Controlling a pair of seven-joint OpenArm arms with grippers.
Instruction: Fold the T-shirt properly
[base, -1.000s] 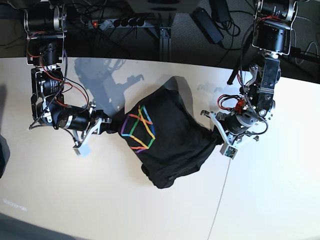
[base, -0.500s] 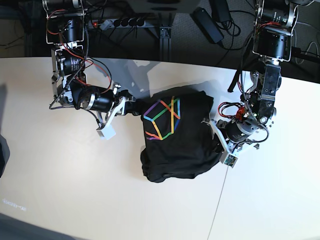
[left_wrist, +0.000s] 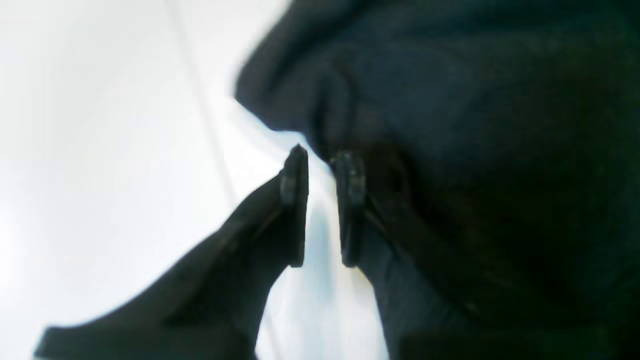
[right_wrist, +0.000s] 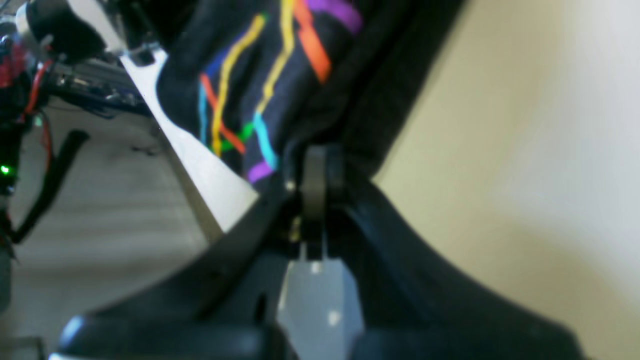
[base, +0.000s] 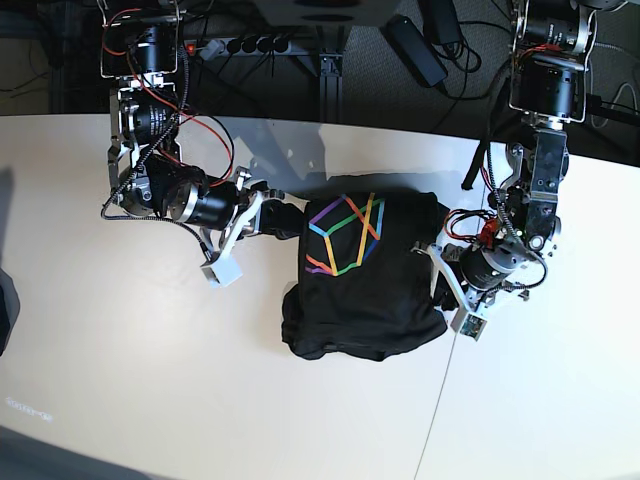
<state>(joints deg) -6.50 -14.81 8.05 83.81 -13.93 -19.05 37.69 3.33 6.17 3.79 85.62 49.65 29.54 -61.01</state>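
— Black T-shirt (base: 365, 280) where?
— Bunched mid-table (base: 150, 380), print up.
— Grippers?
— Right gripper (right_wrist: 315, 172) pinches its nine-o'clock edge; left gripper (left_wrist: 322, 200), at three o'clock, is slightly parted, holding nothing.

No readable text, perhaps lost to blur

table (base: 120, 390): pale beige, bright glare | seam (base: 437, 410): on table's right part | beyond table's far edge: dark floor, power strip (base: 240, 45), tangled cables (base: 460, 50)
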